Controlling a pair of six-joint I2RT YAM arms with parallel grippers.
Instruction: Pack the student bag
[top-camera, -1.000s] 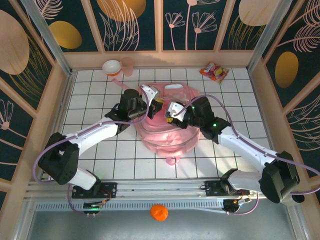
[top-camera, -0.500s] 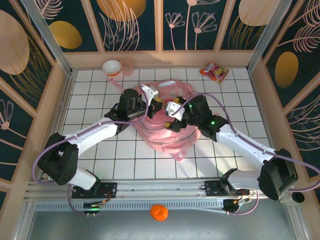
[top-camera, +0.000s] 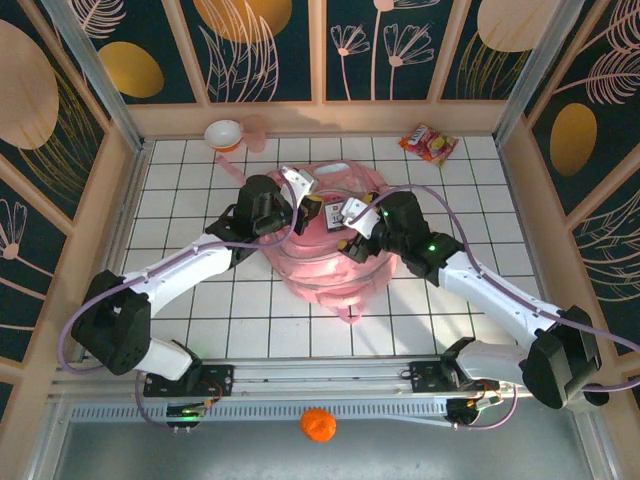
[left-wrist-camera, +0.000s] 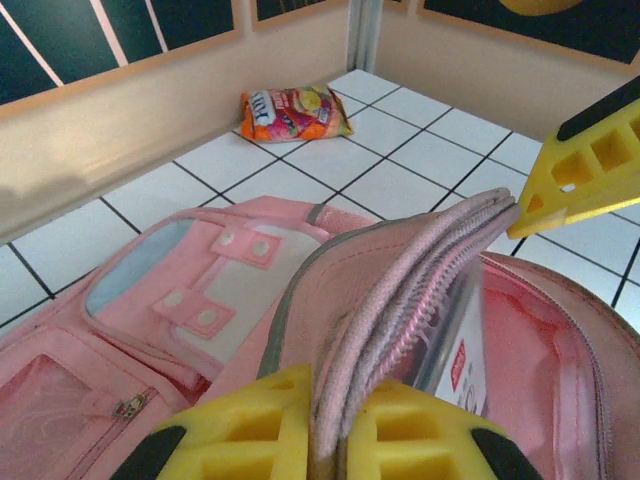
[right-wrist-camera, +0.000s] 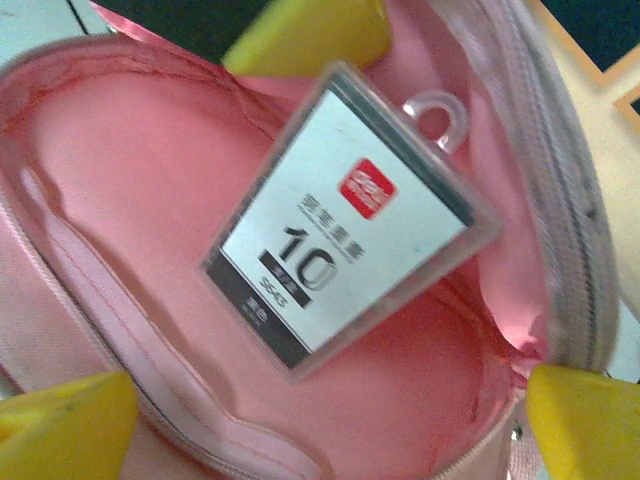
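The pink student bag (top-camera: 330, 262) lies at the table's centre with its main compartment open (right-wrist-camera: 150, 200). My left gripper (left-wrist-camera: 335, 425) (top-camera: 306, 204) is shut on the bag's zippered rim (left-wrist-camera: 420, 270) and holds it up. Inside the compartment lies a clear plastic box with a white label reading "10" (right-wrist-camera: 345, 215) (left-wrist-camera: 458, 352). My right gripper (right-wrist-camera: 322, 430) (top-camera: 352, 220) hovers over the opening, open wide, its yellow fingertips (right-wrist-camera: 585, 410) apart from the box. The bag's front pockets with white patches (left-wrist-camera: 215, 285) face the back wall.
A colourful snack packet (top-camera: 428, 143) (left-wrist-camera: 295, 113) lies at the back right by the wall. A white bowl (top-camera: 222, 133) and a pink cup (top-camera: 255, 130) stand at the back left. An orange ball (top-camera: 318, 424) sits below the table's front rail.
The bag has been drawn up and toward the back by my left gripper, and its lower end has shifted. My right gripper stays over the opening.
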